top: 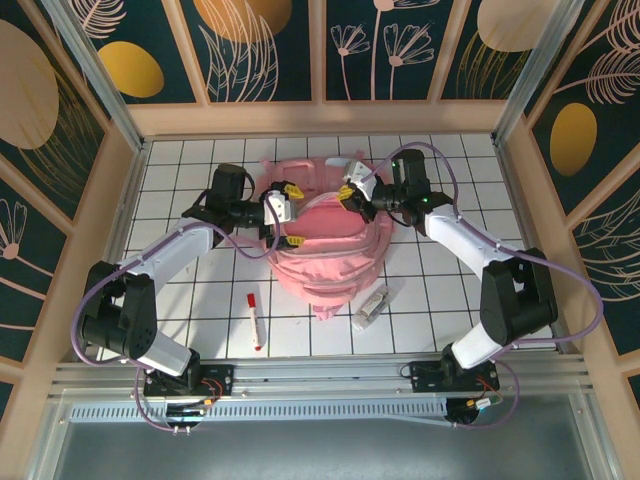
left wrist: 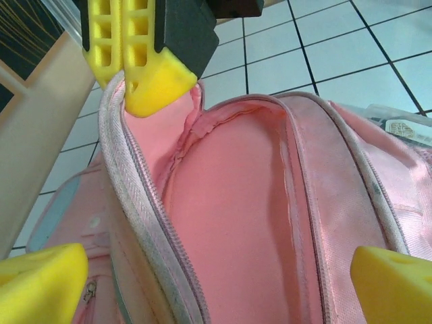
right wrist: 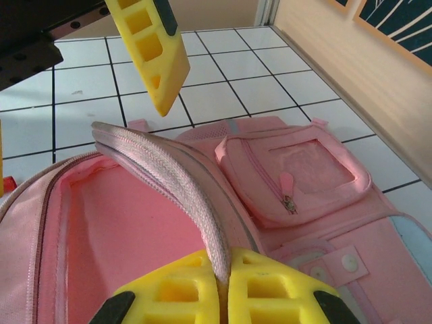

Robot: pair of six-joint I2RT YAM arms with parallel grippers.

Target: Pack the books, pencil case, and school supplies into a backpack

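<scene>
Top view: the backpack (top: 325,255) lies mid-table, long axis near-to-far, mouth upward. Left wrist: the left gripper (left wrist: 216,283) is released, fingers spread across the mouth. Right wrist: the right gripper (right wrist: 226,290) is clenched on the backpack's zipper rim.

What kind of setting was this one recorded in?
Probably a staged robot test cell, not a real classroom: a white gridded tabletop, wood-framed leaf-print wall panels, and an aluminium mounting rail.
</scene>
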